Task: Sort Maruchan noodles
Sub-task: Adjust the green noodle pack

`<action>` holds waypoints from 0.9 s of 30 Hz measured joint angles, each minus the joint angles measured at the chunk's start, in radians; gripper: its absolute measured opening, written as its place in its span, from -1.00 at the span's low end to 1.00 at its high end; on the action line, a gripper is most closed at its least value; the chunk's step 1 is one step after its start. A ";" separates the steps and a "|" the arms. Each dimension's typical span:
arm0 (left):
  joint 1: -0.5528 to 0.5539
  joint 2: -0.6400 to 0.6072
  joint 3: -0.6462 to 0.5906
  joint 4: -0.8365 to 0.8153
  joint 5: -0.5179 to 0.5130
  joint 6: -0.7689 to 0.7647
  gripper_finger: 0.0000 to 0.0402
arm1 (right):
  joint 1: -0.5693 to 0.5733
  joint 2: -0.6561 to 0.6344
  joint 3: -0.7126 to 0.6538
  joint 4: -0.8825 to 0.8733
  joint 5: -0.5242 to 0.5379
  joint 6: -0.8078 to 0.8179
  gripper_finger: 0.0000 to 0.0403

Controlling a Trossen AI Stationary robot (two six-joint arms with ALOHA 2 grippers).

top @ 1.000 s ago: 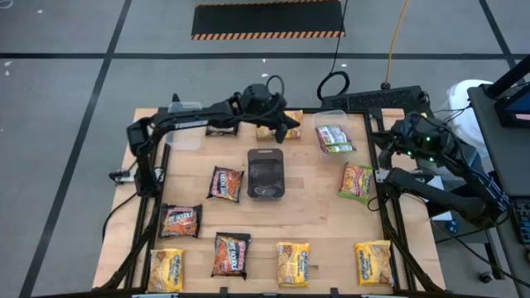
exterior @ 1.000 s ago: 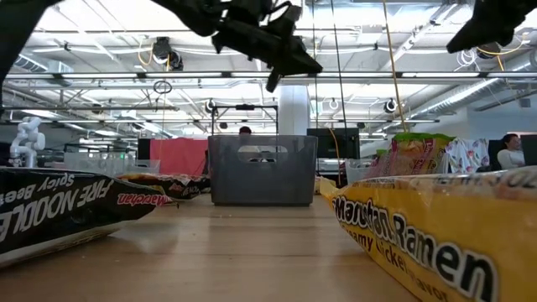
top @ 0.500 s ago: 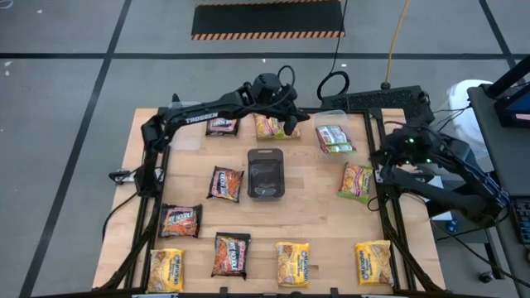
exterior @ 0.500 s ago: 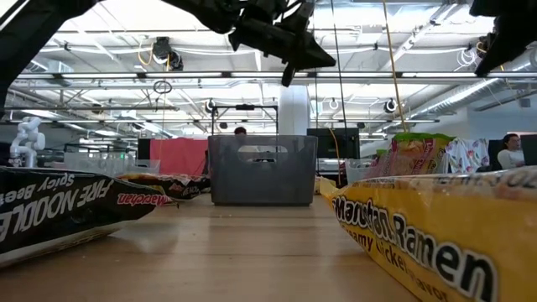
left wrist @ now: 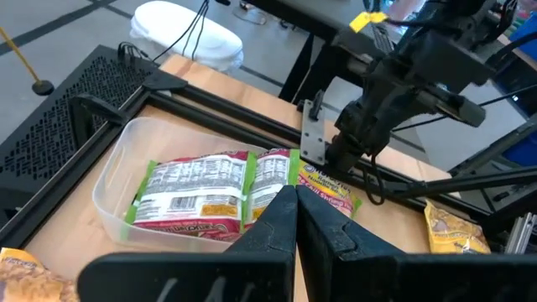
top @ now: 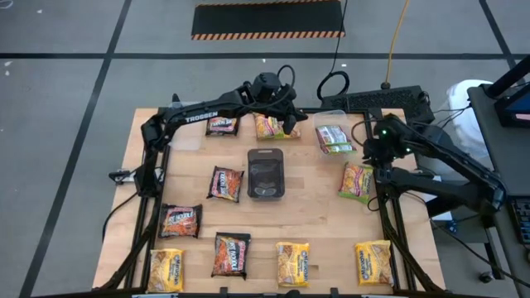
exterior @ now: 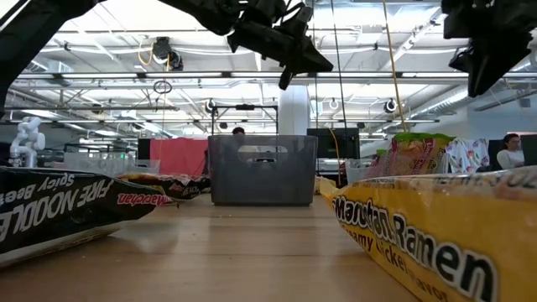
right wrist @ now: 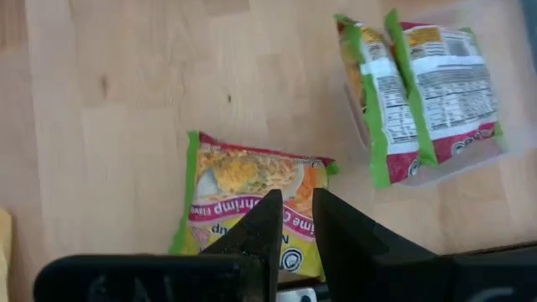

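Maruchan noodle packets lie flat across the wooden table. A green-edged packet (top: 357, 181) (right wrist: 252, 210) lies near the right edge. Two more green-edged ones (top: 334, 139) (left wrist: 210, 193) lie in a clear tub at the far right. Yellow packets (top: 292, 263) and dark ones (top: 224, 183) lie along the near and left parts. My left gripper (top: 293, 127) (left wrist: 292, 201) hangs shut and empty above the far middle, pointing toward that tub. My right gripper (top: 370, 157) (right wrist: 295, 210) hovers over the loose green-edged packet, pointing down, its fingers slightly apart and empty.
A dark grey tray (top: 266, 173) stands at the table's middle. A second clear tub (top: 186, 126) sits at the far left, beside a dark packet (top: 222, 125) and then a green-edged one (top: 269, 127). Black frame rails (top: 383, 215) run along both sides.
My left gripper has drifted a little toward the far right, uncovering the two packets at the far edge. My right gripper has swung in from the right edge toward the table, sunk, tipped downward and rolled, and now stands over the loose green-edged packet.
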State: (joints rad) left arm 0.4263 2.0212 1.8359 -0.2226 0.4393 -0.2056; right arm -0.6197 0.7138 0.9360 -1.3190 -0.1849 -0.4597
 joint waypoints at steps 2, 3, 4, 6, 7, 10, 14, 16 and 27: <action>0.000 0.000 0.000 0.000 0.000 0.004 -0.97 | 0.000 0.026 0.000 0.000 -0.001 -0.025 -0.68; 0.000 0.000 0.000 0.000 0.000 0.004 -0.97 | 0.000 0.039 0.000 0.000 0.000 -0.034 -0.68; 0.000 0.000 0.000 0.000 0.000 0.004 -0.97 | 0.000 0.051 0.000 0.000 0.000 -0.044 -0.68; 0.000 0.000 0.000 0.000 0.000 0.004 -0.97 | 0.000 0.077 0.000 0.002 0.000 -0.061 -0.68; 0.001 0.000 0.000 0.000 0.000 0.005 -0.97 | 0.000 0.091 0.000 0.003 -0.002 -0.068 -0.68; 0.001 0.000 -0.001 0.000 0.000 0.005 -0.97 | 0.003 0.133 0.000 0.007 -0.003 -0.086 -0.68; 0.001 0.000 -0.001 0.000 0.000 0.020 -0.97 | 0.034 0.196 0.000 0.013 0.006 -0.087 -0.68; 0.001 0.000 -0.001 0.000 0.000 0.021 -0.97 | 0.056 0.226 0.000 0.028 0.040 -0.074 -0.68; 0.002 0.000 -0.001 0.000 -0.001 0.020 -0.97 | 0.105 0.322 -0.001 0.117 0.136 -0.010 -0.68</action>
State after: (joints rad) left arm 0.4278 2.0212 1.8347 -0.2226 0.4385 -0.1852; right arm -0.5148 1.0353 0.9347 -1.2019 -0.0490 -0.4694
